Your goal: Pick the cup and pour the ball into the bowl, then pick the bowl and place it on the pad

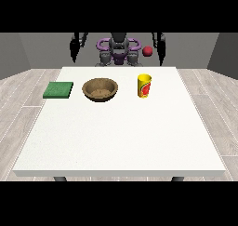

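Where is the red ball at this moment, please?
In the front view, the red ball is not in the yellow cup. It shows above and behind the cup, beyond the table's far edge, beside the hand at the view's right.

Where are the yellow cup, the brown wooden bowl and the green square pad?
Yellow cup (pixel 144 86), front view, middle of its side.
Brown wooden bowl (pixel 86 91), front view, left rim.
Green square pad (pixel 58 89), front view, middle of its top.
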Robot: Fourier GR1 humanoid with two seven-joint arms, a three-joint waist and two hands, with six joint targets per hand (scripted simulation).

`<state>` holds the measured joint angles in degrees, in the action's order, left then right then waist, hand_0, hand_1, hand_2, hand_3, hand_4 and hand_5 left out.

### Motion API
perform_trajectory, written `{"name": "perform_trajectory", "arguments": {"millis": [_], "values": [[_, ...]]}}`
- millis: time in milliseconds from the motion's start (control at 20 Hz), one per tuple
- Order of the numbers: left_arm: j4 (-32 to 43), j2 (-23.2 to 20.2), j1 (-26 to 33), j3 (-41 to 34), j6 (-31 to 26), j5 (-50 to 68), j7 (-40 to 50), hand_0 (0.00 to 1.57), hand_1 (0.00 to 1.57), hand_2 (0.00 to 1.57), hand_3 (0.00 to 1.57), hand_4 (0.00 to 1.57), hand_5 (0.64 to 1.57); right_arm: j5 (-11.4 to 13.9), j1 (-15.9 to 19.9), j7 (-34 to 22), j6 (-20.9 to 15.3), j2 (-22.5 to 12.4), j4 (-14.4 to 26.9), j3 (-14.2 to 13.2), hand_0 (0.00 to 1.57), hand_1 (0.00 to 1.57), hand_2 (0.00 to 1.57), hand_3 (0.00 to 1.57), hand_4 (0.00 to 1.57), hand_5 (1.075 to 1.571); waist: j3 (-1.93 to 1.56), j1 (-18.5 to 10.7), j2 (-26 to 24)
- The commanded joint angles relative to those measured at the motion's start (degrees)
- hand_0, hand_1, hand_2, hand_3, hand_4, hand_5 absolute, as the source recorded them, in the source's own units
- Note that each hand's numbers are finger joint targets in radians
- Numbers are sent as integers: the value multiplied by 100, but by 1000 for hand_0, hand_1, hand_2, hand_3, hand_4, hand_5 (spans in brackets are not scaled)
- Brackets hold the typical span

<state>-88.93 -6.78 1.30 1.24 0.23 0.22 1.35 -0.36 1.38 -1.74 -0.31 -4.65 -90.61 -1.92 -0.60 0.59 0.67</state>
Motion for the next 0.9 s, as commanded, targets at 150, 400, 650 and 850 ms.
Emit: {"name": "perform_trajectory", "arguments": {"millis": [150, 400, 650, 850], "values": [[-554, -198, -101, -48, -51, 57, 380, 0, 0, 0, 0, 0, 1535, -14, 71, -446, 45, -243, -500, -49, 0, 0, 0, 305, 1058, 1571, 50, 37, -1368], [-1186, 455, -574, -96, -59, 1109, 1030, 0, 0, 0, 0, 0, 1529, -226, 691, -1321, -398, 442, -1176, 762, 0, 0, 0, 0, 919, 1570, 89, -167, -2747], [-1715, 568, -296, -121, 111, 1711, 2144, 0, 0, 0, 0, 0, 1546, -92, 486, -2349, -2143, 458, -1257, 2244, 0, 0, 0, 0, 675, 1569, 70, -510, -3023], [-2002, 669, -388, 389, 353, 1425, 2214, 0, 0, 0, 0, 0, 1535, 336, 1143, -2928, -2934, 462, -1417, 2948, 0, 0, 0, 0, 512, 1571, 65, -285, -2547]]}}
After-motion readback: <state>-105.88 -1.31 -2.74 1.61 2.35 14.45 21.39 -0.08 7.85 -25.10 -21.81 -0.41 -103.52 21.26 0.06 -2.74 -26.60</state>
